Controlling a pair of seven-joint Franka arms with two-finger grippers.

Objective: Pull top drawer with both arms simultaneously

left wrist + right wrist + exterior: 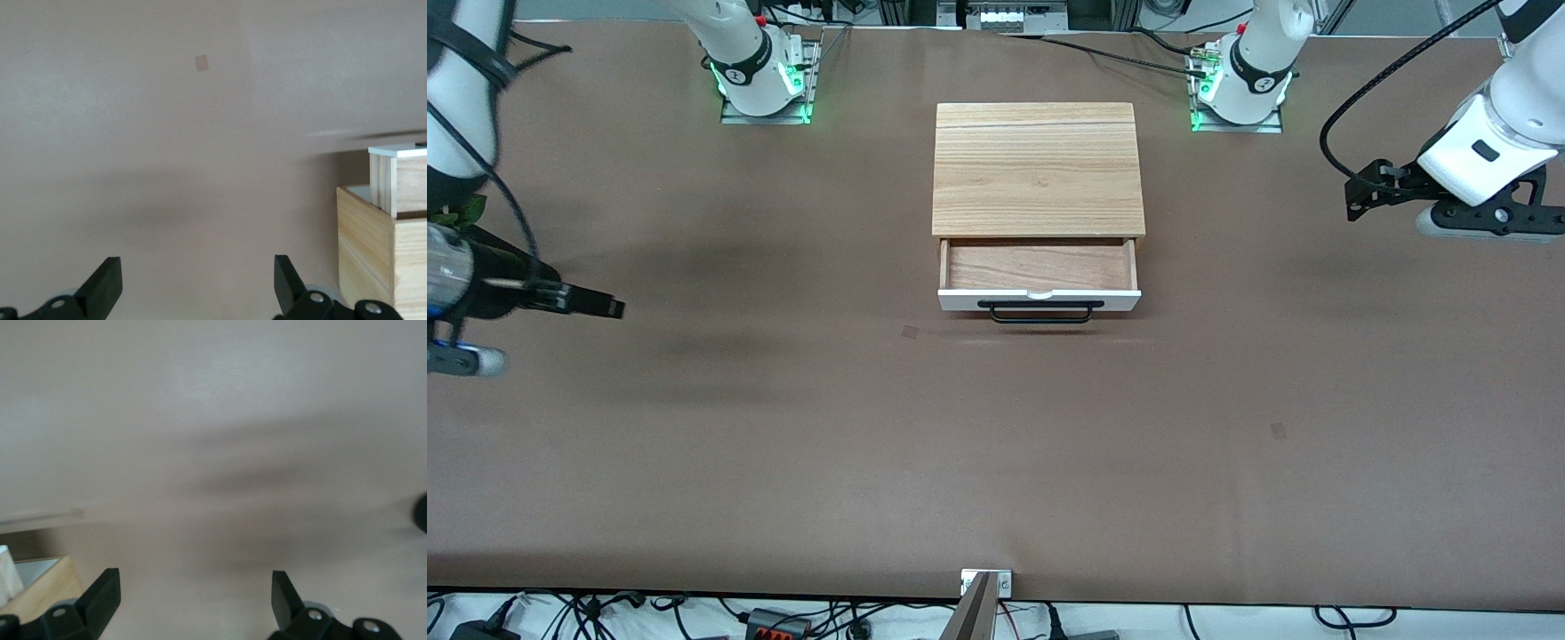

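Front view: the top drawer [1039,283] stands pulled out of the cabinet [1038,169] mid-table; judged done, so both arms should stay clear. Left wrist view: left hand [193,283] spread, empty. Right wrist view: right hand [192,600] spread, empty over the table [213,420].

High front camera, two wrist cameras

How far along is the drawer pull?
Done: the top drawer stands pulled out of the cabinet, its wooden inside showing and the black handle free. In hand: nothing. The left gripper hangs open over bare table at its arm's end; the right gripper likewise at the other end. Left: nothing visible, apart perhaps from parking the arms.
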